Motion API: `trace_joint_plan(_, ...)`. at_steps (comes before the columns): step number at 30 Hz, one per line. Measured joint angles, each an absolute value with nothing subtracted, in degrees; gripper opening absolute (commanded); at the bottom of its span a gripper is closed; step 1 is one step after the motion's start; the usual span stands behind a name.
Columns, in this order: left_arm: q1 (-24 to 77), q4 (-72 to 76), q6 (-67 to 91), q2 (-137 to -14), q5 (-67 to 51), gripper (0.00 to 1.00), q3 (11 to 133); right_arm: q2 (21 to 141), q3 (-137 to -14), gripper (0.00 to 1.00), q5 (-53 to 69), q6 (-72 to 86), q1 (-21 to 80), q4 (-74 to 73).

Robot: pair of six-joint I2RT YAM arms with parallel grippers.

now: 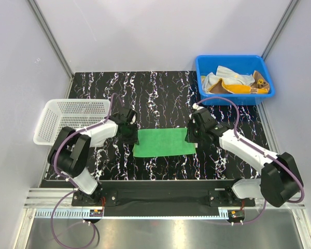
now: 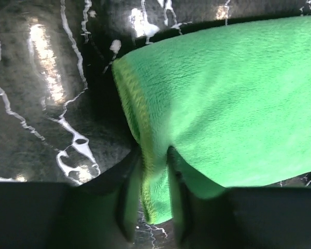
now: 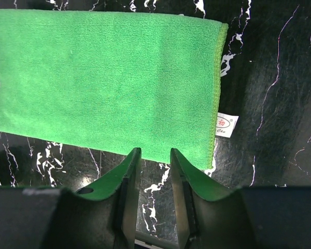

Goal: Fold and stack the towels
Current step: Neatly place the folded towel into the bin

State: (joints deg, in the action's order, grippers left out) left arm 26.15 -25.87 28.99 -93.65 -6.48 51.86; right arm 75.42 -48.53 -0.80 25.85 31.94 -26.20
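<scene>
Folding green towel (image 1: 164, 142) now: it lies flat on tabletop (image 1: 160, 98) between the arms; left fingers (image 2: 125, 197) pinch its edge, right fingers (image 3: 128, 176) slightly spread, empty, tips well above the towel. Next likely needs right to grip too, then both lift and fold over.

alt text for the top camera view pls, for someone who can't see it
A green towel lies spread on a black marbled table, with the left gripper at its left edge and the right gripper at its right edge. A white basket sits at the left; a blue bin at the back right holds more towels.
</scene>
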Motion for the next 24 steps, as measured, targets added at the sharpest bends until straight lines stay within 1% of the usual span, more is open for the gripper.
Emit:
trace_joint_plan(2,26.2,-25.6,29.5,-94.3,-7.2,0.17,52.1,74.9,-48.5,0.37,-0.8,25.8,31.9,-26.2)
trace_joint_plan(3,26.2,-25.6,29.8,-94.7,-7.6,0.07,52.4,74.7,-48.5,0.38,-0.8,25.8,31.9,-26.2)
trace_joint_plan(4,26.2,-25.6,30.0,-95.0,-7.8,0.03,52.8,74.6,-48.5,0.41,-0.8,25.9,31.9,-26.2)
trace_joint_plan(5,26.2,-25.8,30.3,-95.4,-8.0,0.0,53.3,74.5,-48.5,0.45,-0.7,25.9,31.9,-26.2)
trace_joint_plan(8,26.2,-27.5,30.4,-96.2,-7.8,0.0,54.7,73.8,-48.5,0.59,-0.4,25.9,31.9,-26.2)
trace_joint_plan(9,26.2,-28.6,30.3,-96.5,-7.3,0.0,55.5,73.5,-48.5,0.76,-0.4,26.0,31.9,-26.3)
trace_joint_plan(10,26.2,-30.0,30.3,-96.9,-6.3,0.0,56.5,73.1,-48.6,0.9,-0.3,26.3,31.9,-26.3)
trace_joint_plan(11,26.4,-31.5,30.1,-97.2,-5.1,0.0,57.4,72.7,-48.6,0.99,-0.4,26.3,31.9,-26.3)
trace_joint_plan(17,26.5,-43.8,28.3,-97.2,4.1,0.0,65.0,71.0,-50.1,1.0,1.0,26.3,31.9,-26.4)
trace_joint_plan(24,26.1,-51.9,25.5,-97.2,12.5,0.0,72.4,70.8,-52.2,1.0,1.1,26.1,31.9,-26.4)
